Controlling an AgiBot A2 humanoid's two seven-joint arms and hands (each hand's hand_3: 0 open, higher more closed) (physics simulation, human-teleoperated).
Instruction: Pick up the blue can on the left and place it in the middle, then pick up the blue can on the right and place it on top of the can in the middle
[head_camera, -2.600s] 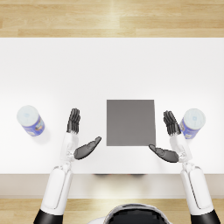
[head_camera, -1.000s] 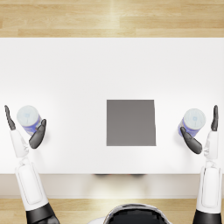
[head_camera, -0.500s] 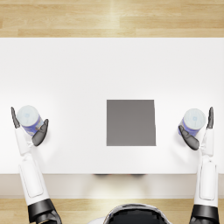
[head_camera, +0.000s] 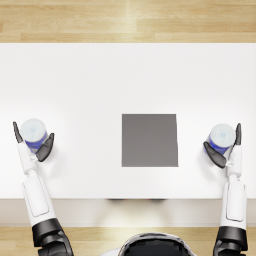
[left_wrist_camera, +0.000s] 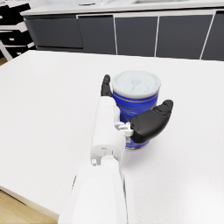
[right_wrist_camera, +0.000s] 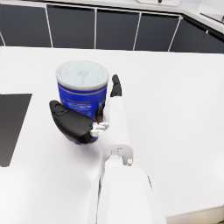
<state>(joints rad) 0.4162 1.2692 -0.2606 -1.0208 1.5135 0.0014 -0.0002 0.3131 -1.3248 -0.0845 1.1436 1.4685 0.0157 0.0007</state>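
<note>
The left blue can (head_camera: 34, 132) with a pale lid stands upright on the left part of the white table (head_camera: 125, 80). My left hand (head_camera: 31, 151) cups it, straight fingers on its outer side and the thumb on its inner side; in the left wrist view the thumb of the left hand (left_wrist_camera: 131, 122) lies across the can (left_wrist_camera: 135, 98). The right blue can (head_camera: 221, 136) stands on the right part of the table, and my right hand (head_camera: 230, 156) brackets it the same way. In the right wrist view that can (right_wrist_camera: 82, 87) sits between the thumb and fingers of the right hand (right_wrist_camera: 87, 124). Neither can is lifted.
A dark grey square mat (head_camera: 149, 140) lies flat in the middle of the table between the two cans, also showing as a mat (right_wrist_camera: 11, 127) in the right wrist view. Dark cabinets (left_wrist_camera: 153, 35) stand behind the table. The table's near edge runs just below both hands.
Both hands swung out from beside the mat to the cans, then closed in around them over the last second. The cans and the mat stay in place.
</note>
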